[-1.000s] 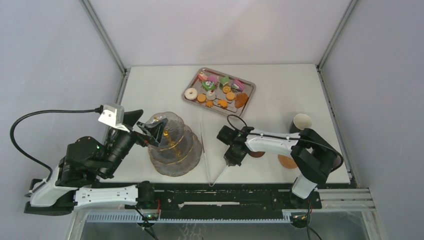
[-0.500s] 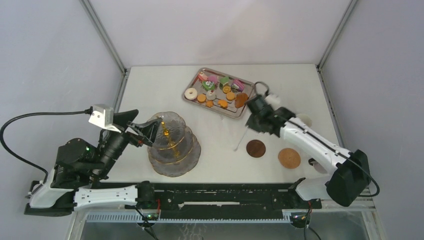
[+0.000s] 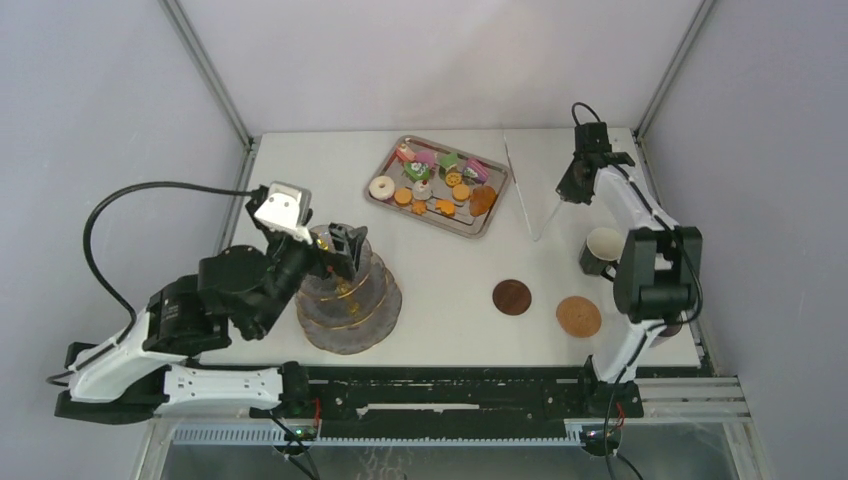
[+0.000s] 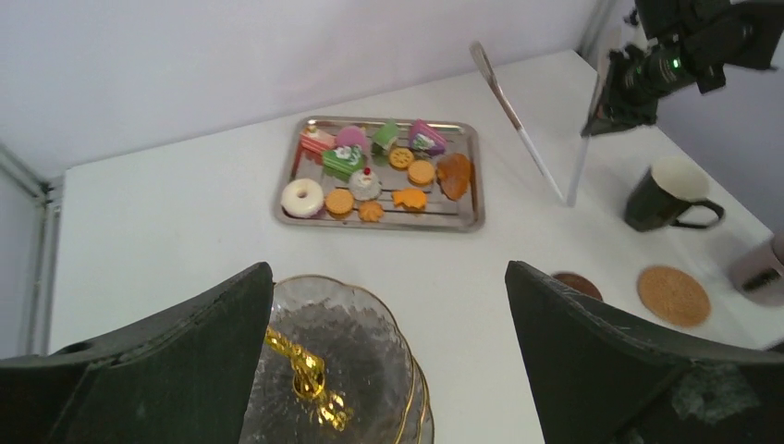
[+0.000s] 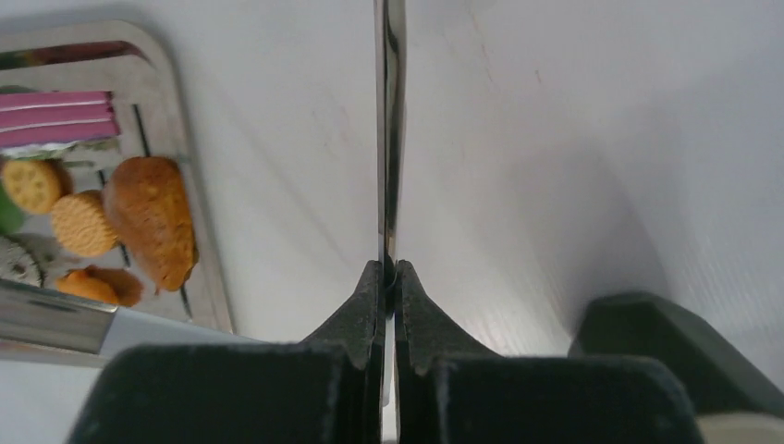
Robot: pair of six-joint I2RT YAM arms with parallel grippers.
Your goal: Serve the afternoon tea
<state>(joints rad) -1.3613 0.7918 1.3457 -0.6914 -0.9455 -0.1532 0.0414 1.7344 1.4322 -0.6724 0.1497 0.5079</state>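
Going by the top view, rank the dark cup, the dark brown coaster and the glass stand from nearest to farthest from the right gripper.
From the right gripper, shut on the tongs at the far right of the table:
1. Dark cup, just toward the robot, by the right edge.
2. Dark brown coaster, right of centre.
3. Glass stand, across the table on the left.

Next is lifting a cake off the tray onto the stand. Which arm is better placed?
Probably the right. The right gripper is shut on the tongs, near the tray. The left gripper hangs open and empty over the stand.
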